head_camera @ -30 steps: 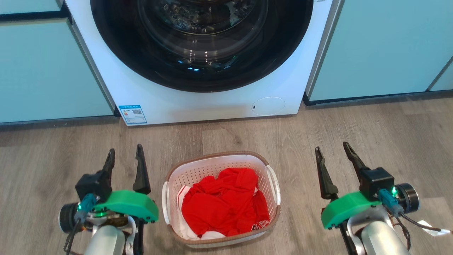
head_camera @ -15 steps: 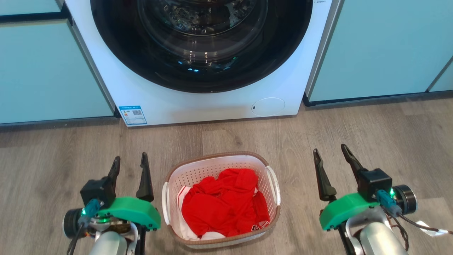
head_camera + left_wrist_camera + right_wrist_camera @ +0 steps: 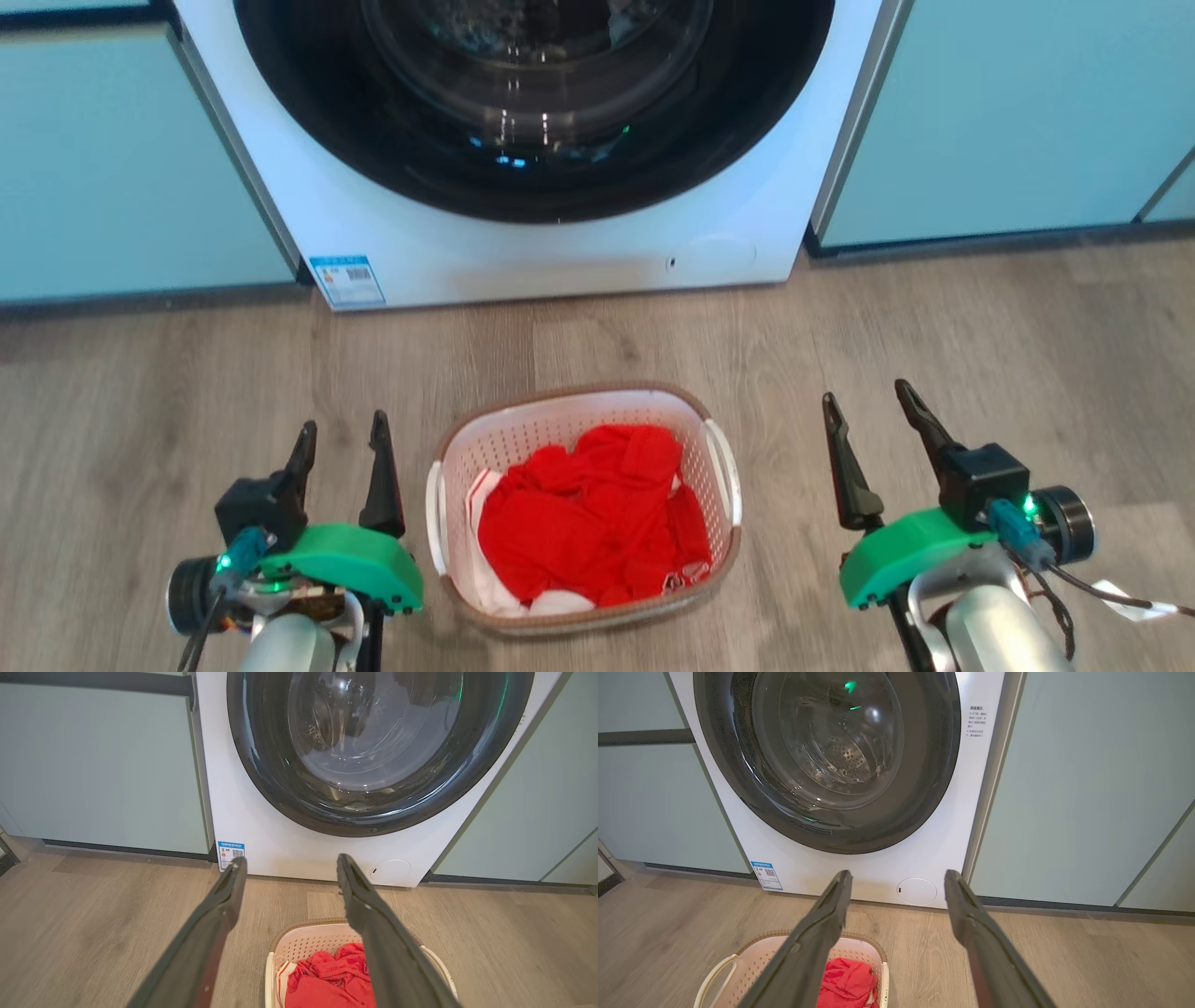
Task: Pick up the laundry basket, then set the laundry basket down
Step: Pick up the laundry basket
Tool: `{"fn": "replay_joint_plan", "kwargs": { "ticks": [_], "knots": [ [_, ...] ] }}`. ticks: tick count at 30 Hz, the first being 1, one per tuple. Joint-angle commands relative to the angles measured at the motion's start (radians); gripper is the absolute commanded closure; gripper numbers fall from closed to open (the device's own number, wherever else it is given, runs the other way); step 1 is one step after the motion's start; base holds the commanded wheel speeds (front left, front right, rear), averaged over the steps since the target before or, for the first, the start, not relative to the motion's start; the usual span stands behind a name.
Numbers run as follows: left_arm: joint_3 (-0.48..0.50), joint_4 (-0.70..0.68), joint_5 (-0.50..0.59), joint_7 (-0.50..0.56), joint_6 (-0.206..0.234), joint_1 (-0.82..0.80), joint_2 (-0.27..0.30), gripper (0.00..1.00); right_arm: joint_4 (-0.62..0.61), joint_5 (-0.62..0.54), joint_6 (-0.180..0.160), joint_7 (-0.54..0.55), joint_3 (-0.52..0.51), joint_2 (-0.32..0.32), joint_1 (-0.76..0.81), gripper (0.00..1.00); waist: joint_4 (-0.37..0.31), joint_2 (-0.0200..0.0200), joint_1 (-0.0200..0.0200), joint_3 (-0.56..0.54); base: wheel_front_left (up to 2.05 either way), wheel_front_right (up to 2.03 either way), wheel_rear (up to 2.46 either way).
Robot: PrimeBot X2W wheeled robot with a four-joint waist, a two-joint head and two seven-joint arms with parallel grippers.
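On the wood floor (image 3: 934,317) before the washing machine (image 3: 560,261), the laundry basket (image 3: 551,431) sits between the left jaws and right jaws, both spread, touching neither.

Support: floor (image 3: 980,336), wood-look planks in grey-brown, boards running up and down in the head view, with faint grain and knots.

Standing directly on it:
- Item 1: laundry basket (image 3: 523,439), white perforated plastic with a brown woven-look rim and a white handle on each side; upright on the boards, in front of the washing machine and apart from it.
- Item 2: washing machine (image 3: 560,266), white front-loader with a dark round door and a blue label (image 3: 347,280) at its lower corner.
- Item 3: pale teal cabinets (image 3: 990,121), on both sides of the machine, with a dark plinth strip at floor level.
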Motion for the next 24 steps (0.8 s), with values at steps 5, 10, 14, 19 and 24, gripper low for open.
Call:
{"fn": "replay_joint_plan", "kwargs": {
  "ticks": [5,10,14,19,24],
  "knots": [
    [0.053,0.014,0.015,-0.01,-0.01,-0.079,0.001,0.0,0.003,-0.022,0.003,-0.013,0.033,-0.007,-0.084,0.0,0.003,-0.0001,0.0,0.099,0.0,0.0,0.0],
    [0.08,0.054,0.034,-0.01,-0.037,-0.133,0.001,0.0,0.052,-0.04,0.003,-0.013,0.047,-0.007,-0.149,0.0,0.001,-0.0001,0.0,0.217,0.0,0.0,0.0],
    [0.108,0.122,0.048,-0.01,-0.071,-0.191,0.001,0.0,0.096,-0.049,0.003,-0.013,0.076,-0.007,-0.217,0.0,-0.009,-0.0001,0.0,0.313,0.0,0.0,0.0],
    [0.158,0.215,0.083,-0.01,-0.127,-0.291,0.001,0.0,0.185,-0.019,0.003,-0.013,0.09,-0.007,-0.309,0.0,-0.019,-0.0001,0.0,0.434,0.0,0.0,0.0],
    [0.161,0.284,0.117,-0.01,-0.185,-0.391,0.007,0.0,0.283,0.015,0.003,-0.013,0.108,-0.007,-0.393,0.0,-0.017,-0.0001,0.0,0.528,0.0,0.0,0.0]
  ]
}}
